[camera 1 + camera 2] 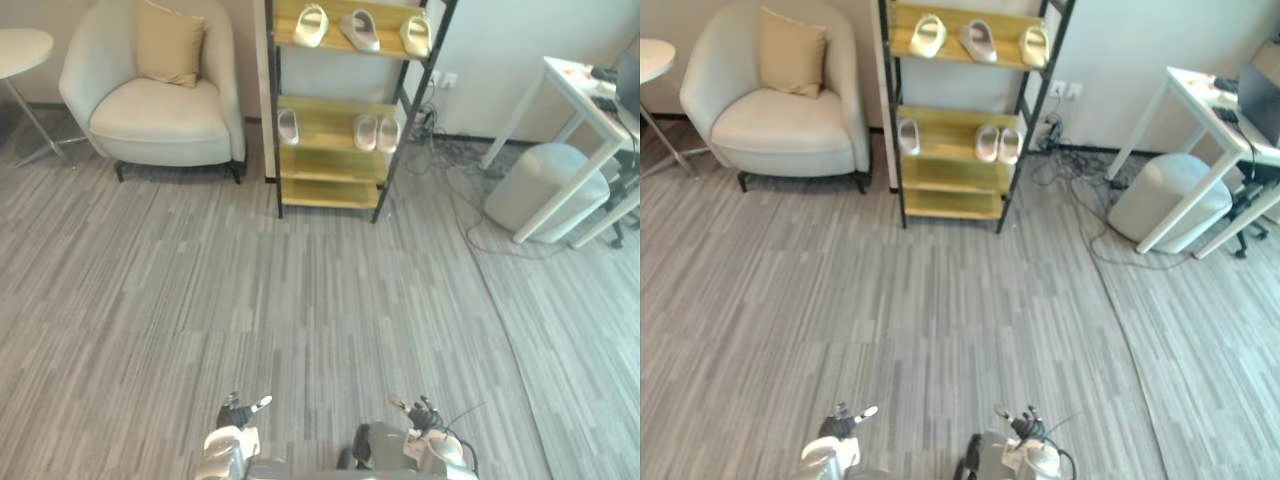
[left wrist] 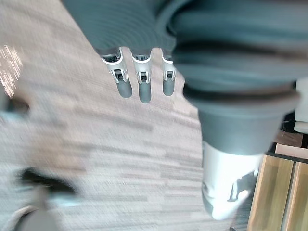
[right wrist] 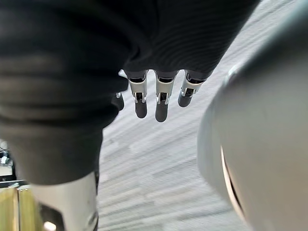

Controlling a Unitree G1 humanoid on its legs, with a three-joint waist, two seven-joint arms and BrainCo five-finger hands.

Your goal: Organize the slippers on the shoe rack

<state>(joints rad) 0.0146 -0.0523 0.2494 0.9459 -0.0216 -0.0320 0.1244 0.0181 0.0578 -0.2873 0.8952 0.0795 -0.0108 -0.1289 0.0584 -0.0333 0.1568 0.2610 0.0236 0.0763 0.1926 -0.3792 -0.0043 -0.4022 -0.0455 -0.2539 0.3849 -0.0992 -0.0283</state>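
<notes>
The shoe rack (image 1: 330,190), a black frame with wooden shelves, stands against the far wall. Three pale slippers lie on its top shelf: one at the left (image 1: 311,24), one in the middle (image 1: 360,30), one at the right (image 1: 417,34). The middle shelf carries a single slipper (image 1: 288,126) at its left and a pair (image 1: 376,132) side by side at its right. The bottom shelf is bare. My left hand (image 1: 236,412) and right hand (image 1: 420,412) hang low at the near edge, far from the rack. Both are open, the left fingers (image 2: 139,82) and right fingers (image 3: 161,96) straight, holding nothing.
A pale armchair (image 1: 160,110) with a beige cushion (image 1: 170,45) stands left of the rack, a round side table (image 1: 20,50) beyond it. At the right are a white desk (image 1: 590,100), a grey pouf (image 1: 545,190) and cables on the floor (image 1: 450,160). Striped grey carpet stretches between me and the rack.
</notes>
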